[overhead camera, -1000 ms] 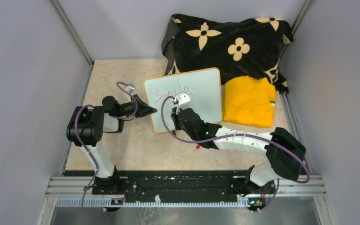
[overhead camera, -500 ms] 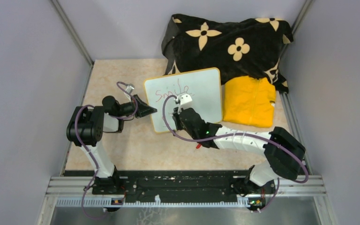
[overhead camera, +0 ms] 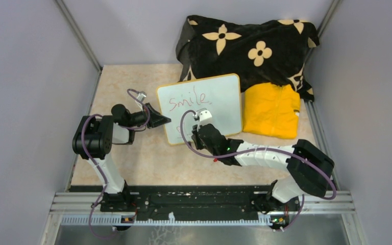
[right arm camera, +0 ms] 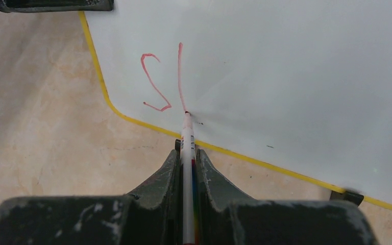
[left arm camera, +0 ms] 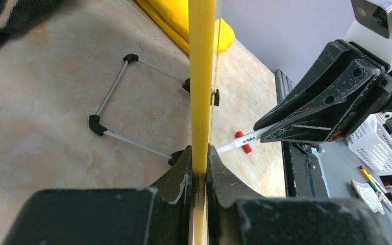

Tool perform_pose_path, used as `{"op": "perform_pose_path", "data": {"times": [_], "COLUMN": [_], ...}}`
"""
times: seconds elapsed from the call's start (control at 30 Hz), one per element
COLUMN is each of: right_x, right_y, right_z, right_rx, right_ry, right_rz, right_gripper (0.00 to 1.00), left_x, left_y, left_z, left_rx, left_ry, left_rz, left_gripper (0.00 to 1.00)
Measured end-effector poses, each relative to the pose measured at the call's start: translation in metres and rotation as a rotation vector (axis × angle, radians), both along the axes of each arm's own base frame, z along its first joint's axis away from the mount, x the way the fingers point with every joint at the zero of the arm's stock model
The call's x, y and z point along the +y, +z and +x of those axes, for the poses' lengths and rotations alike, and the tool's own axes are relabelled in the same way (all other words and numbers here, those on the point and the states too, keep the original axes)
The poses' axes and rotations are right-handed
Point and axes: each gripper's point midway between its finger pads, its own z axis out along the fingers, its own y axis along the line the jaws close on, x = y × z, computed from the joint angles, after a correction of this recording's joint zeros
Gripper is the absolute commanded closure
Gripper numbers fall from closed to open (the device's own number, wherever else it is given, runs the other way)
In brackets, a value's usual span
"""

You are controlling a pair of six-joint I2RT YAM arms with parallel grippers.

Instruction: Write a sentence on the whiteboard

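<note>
— At mid-table we find the whiteboard [overhead camera: 219, 99] standing tilted, just left of a yellow garment [overhead camera: 273, 109]. Who holds it?
— Our left gripper [overhead camera: 162, 121] does: its jaws pinch the yellow frame at the board's left edge.
— And our right gripper [right arm camera: 186, 152]?
— Its jaws are clamped on the marker [right arm camera: 186, 127], whose tip touches the board's lower left.
— What do we read of the sentence [overhead camera: 189, 98]?
— "smile" in red across the top; below it an "S" and one upright stroke, with the tip at its foot.
</note>
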Motion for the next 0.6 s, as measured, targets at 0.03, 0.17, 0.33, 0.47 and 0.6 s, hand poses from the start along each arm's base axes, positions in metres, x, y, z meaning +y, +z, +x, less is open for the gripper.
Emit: {"op": "perform_pose_path", "data": {"times": [0.03, 0.17, 0.33, 0.47, 0.6], "right_x": [-0.001, -0.006, -0.012, -0.008, -0.003], "right_y": [0.0, 0.001, 0.009, 0.023, 0.028], "right_z": [-0.001, 0.0, -0.002, -0.006, -0.007], "right_rx": [0.003, 0.0, -0.016, -0.035, -0.043], "right_ry": [-0.001, -0.015, -0.014, 0.019, 0.042], "right_rz": [-0.003, -0.013, -0.002, 0.041, 0.06], "right_gripper": [1.0, 1.0, 1.0, 1.0, 1.0], "left_x": [0.0, 0.0, 0.0, 0.0, 0.0], "left_y": [0.0, 0.0, 0.0, 0.0, 0.0], "left_z": [0.0, 0.0, 0.0, 0.0, 0.0], "left_rx": [0.0, 0.0, -0.001, -0.002, -0.002], "left_ry": [0.0, 0.0, -0.001, -0.001, -0.001], "left_rz": [0.0, 0.0, 0.0, 0.0, 0.0], "left_gripper": [1.0, 1.0, 1.0, 1.0, 1.0]}}
